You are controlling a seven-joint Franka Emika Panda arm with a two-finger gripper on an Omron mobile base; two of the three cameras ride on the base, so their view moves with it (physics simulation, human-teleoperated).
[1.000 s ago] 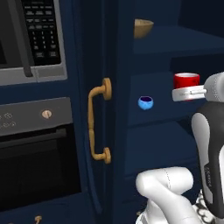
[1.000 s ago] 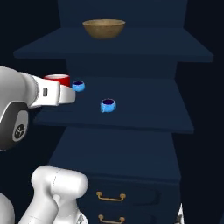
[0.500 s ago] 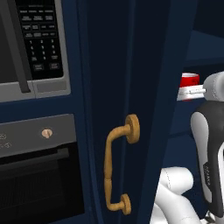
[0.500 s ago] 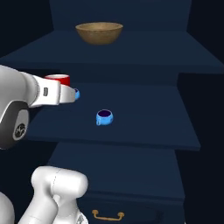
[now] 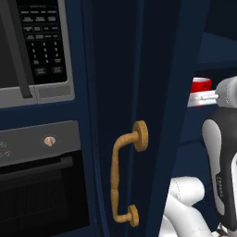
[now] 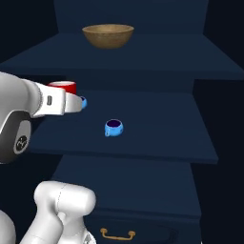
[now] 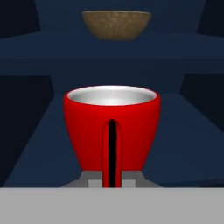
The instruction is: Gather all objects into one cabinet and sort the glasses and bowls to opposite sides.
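The red cup (image 7: 112,131) sits right in front of the hand camera, its handle toward me and a silvery inside showing. My gripper (image 7: 112,178) is shut on the cup at its handle. In the right base view the hand (image 6: 71,101) holds the red cup (image 6: 63,86) over the left end of the open cabinet's middle shelf (image 6: 157,138). One light-blue vessel (image 6: 114,127) stands on that shelf, and another (image 6: 84,102) peeks out behind the hand. On the shelf above rests the tan wooden bowl (image 6: 107,35) (image 7: 116,24). The left base view shows the cup (image 5: 201,85) past the door.
The open navy cabinet door (image 5: 152,69) with its curved brass handle (image 5: 122,178) stands edge-on just left of the arm. A microwave (image 5: 37,46) and an oven (image 5: 41,185) lie further left. A drawer with a brass pull (image 6: 116,234) is below the shelves.
Both base views have shifted and closed in on the cabinet, so the base has driven nearer. The cup stays held in the shut gripper at the shelf's left end.
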